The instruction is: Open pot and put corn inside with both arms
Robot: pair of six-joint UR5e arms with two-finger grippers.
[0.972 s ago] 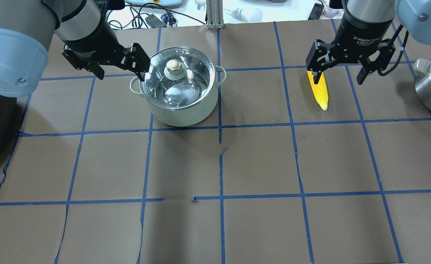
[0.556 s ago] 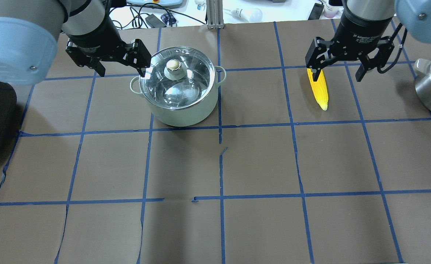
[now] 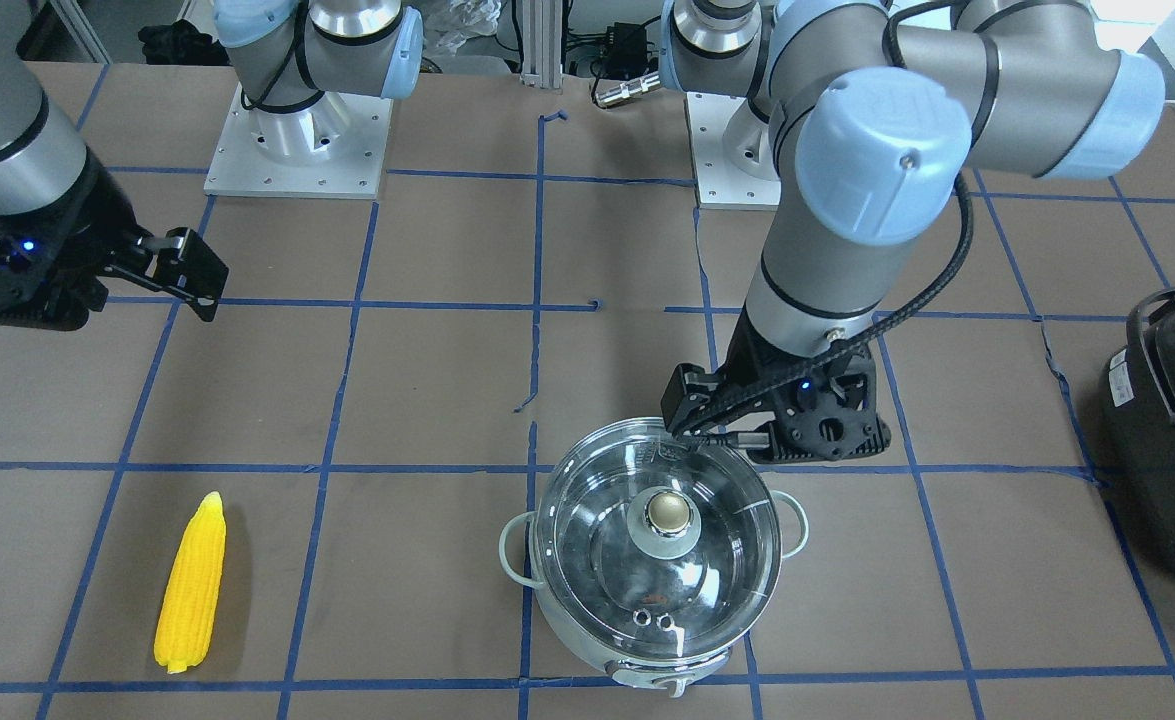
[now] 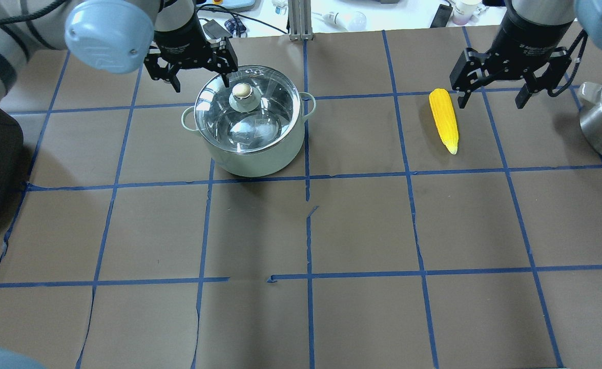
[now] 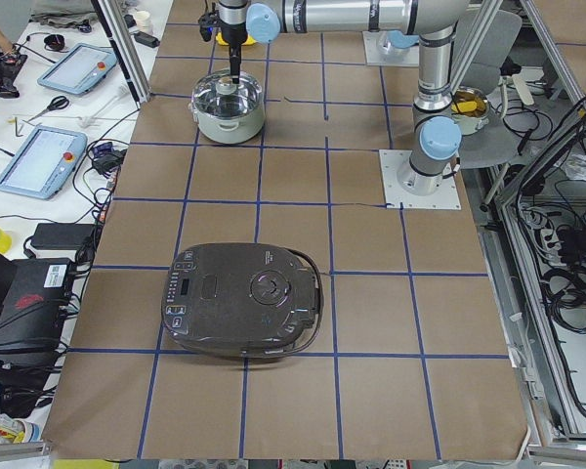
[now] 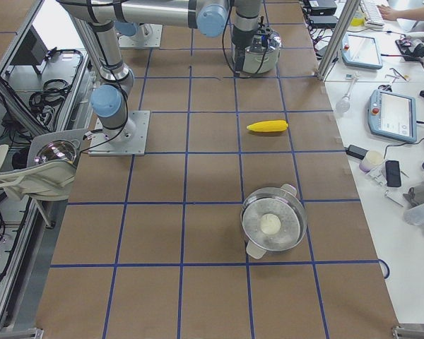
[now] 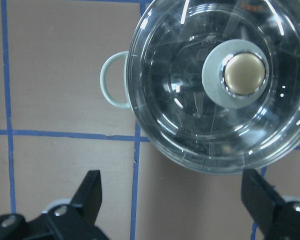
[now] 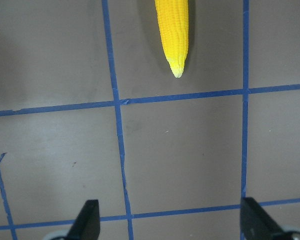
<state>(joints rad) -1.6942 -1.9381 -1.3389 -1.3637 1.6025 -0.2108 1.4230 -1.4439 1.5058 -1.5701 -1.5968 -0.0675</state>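
Pot [image 4: 253, 154], lid [image 4: 239, 123] on, stands on the table [image 4: 362, 230]. The front-facing view cuts off part of the right gripper [image 4: 490, 101], and the left gripper's [image 4: 200, 83] fingertips are hard to make out there. The right wrist view crops the blunt end of the corn [image 4: 444, 119]. Both grippers hang spread wide and empty. The knob [image 4: 242, 91] lies ahead of the left fingertips, not between them. The corn lies flat well ahead of the right fingers, outside the gap.
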